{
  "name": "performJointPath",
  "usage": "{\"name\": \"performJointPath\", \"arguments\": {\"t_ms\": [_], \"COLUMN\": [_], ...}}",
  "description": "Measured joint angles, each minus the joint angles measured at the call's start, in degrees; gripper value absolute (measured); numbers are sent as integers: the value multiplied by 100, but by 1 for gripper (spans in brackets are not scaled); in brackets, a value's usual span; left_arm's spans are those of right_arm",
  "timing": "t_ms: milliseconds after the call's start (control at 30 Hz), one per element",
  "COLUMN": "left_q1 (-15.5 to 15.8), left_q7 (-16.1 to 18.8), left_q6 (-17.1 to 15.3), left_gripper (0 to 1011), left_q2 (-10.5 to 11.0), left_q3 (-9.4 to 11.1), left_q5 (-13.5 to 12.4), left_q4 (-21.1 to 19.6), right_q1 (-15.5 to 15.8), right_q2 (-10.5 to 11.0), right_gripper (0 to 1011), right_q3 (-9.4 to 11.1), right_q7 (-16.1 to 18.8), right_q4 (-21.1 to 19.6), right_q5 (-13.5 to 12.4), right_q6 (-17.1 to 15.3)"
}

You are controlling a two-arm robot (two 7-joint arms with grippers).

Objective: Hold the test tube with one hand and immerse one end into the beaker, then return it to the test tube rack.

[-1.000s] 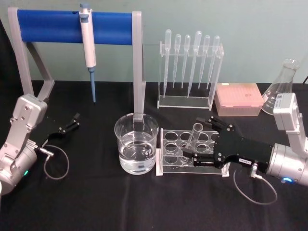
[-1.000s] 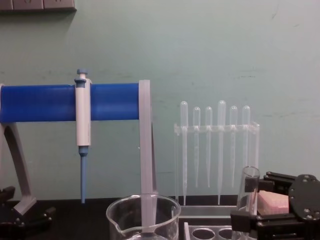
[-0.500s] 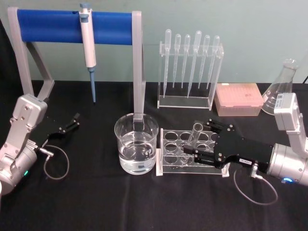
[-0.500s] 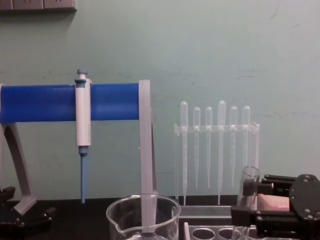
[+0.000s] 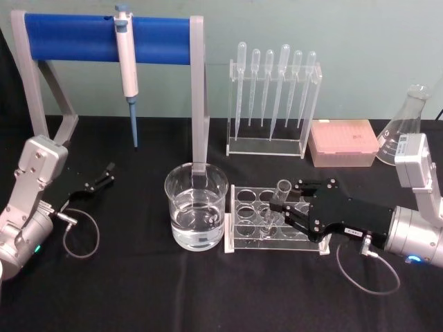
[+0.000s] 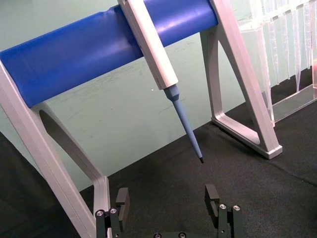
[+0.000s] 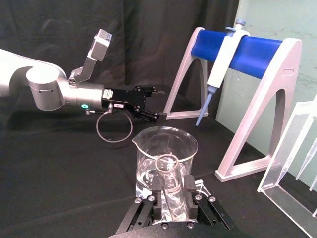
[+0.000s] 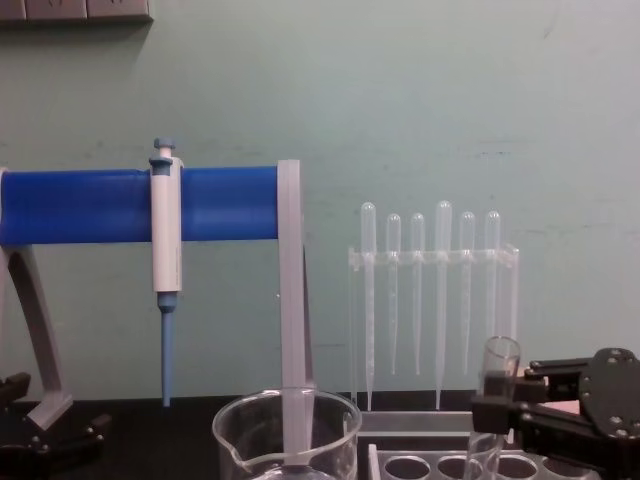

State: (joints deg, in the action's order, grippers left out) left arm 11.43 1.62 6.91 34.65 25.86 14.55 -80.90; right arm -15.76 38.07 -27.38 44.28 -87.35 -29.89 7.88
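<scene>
nearest, the right pincer (image 5: 288, 205) reaches in low from the right, its fingers closing on the test tube (image 5: 279, 196) from either side to grip it. the tube leans slightly in the clear test tube rack (image 5: 242, 235), which likely bears its weight. just left of the rack sits the beaker (image 5: 196, 207), part filled with water, close enough for a short dip. the right wrist view shows a finger each side of the tube with the beaker straight beyond. the chest view instead shows the tube's rim above the rack. at far left the left pincer (image 5: 99, 180), fingers spread, rests parked on the black tabletop (image 5: 138, 283). behind, a pipette (image 5: 126, 62) hangs on a blue-barred stand (image 5: 69, 31).
</scene>
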Motion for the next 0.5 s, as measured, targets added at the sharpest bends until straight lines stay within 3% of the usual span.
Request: {"name": "performJointPath", "arguments": {"t_ms": [67, 500], "left_q1": [0, 0], "left_q7": [0, 0], "left_q6": [0, 0], "left_gripper": [1000, 1000], "left_q2": [0, 0], "left_q3": [0, 0], "left_q5": [0, 0], "left_q4": [0, 0], "right_q1": [-1, -7], "right_q2": [0, 0], "right_gripper": [244, 242], "right_q3": [3, 3], "right_q7": [-1, 0], "right_q4": [-1, 1], "right_q5": [-3, -3], "right_q6": [3, 3]}}
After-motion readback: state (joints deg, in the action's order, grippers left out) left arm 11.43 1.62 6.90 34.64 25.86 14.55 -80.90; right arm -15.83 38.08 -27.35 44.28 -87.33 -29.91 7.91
